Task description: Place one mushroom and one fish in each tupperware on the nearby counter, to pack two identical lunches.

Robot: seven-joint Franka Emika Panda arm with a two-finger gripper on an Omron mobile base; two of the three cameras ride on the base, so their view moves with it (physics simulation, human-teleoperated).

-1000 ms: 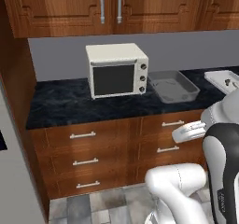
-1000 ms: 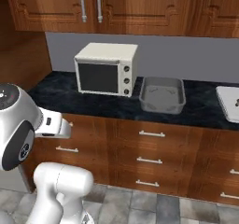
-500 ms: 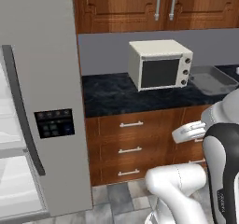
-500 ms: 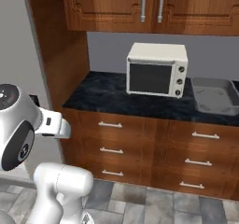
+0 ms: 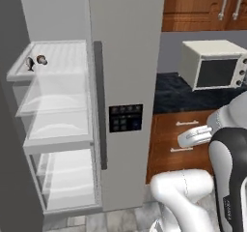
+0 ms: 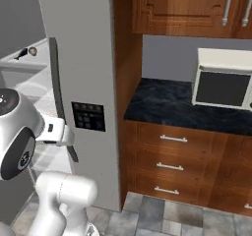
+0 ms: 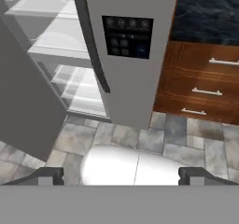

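The base has swung left from the toaster oven [image 5: 214, 64] to an open fridge [image 5: 126, 81], where a dark fish [image 5: 30, 63] and a mushroom [image 5: 42, 59] sit at upper left on the top shelf [image 5: 62, 57]. The black desk [image 6: 167, 102] stays at right, both tupperware now out of frame, so pickup likely comes next. The tool [image 7: 121, 175] hangs open and empty over the floor.

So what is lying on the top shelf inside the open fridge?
On the top shelf, near its left front edge, lie one dark fish and one mushroom. The shelf's far left is in plain view.

A dark fish [image 5: 30, 64] and brown-capped mushroom [image 5: 42, 59] lie close together on the fridge's top shelf [image 5: 58, 64]
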